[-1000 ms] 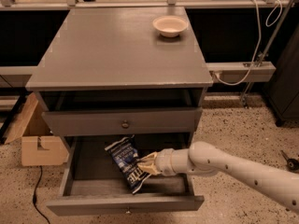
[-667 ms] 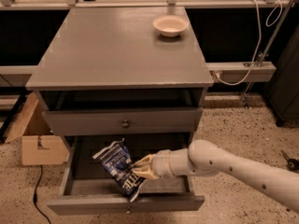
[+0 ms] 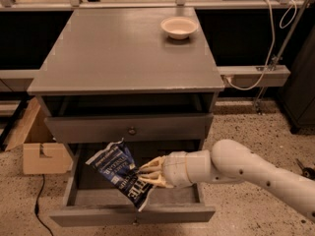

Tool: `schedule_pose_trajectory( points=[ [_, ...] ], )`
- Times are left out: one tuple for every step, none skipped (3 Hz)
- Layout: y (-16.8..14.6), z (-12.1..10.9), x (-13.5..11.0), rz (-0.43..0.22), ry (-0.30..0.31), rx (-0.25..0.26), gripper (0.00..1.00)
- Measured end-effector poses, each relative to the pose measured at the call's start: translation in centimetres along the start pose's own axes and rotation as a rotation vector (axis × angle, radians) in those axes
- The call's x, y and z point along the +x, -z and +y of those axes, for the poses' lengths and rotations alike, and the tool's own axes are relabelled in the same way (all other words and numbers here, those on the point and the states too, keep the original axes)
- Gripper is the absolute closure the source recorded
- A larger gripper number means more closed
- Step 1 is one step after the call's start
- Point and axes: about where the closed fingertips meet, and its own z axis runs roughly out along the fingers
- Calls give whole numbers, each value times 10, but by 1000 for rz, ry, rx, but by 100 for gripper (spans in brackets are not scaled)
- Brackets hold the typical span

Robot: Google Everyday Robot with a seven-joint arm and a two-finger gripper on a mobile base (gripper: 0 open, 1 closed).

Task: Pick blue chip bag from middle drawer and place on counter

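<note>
The blue chip bag (image 3: 119, 170) is dark navy with white lettering and hangs tilted over the open middle drawer (image 3: 133, 213), lifted off its floor. My gripper (image 3: 147, 176) reaches in from the right on a white arm and is shut on the bag's right side. The bag's lower end dips toward the drawer's front wall. The grey counter (image 3: 123, 53) is the cabinet's top slab, well above the gripper.
A beige bowl (image 3: 179, 27) sits at the counter's back right. The upper grey drawer (image 3: 129, 128) with a round knob is slightly open just above the bag. A cardboard box (image 3: 35, 146) stands on the floor at the left. Cables hang at the right.
The gripper has lifted the bag up off the drawer floor and moved it left; the bag now hangs higher, close under the upper drawer's front.
</note>
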Motion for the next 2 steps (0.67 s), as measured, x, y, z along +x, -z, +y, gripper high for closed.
schedule_pose_trajectory(
  points=[
    [55, -24, -45, -8, 60, 78, 100],
    [55, -24, -45, -8, 60, 78, 100]
  ],
)
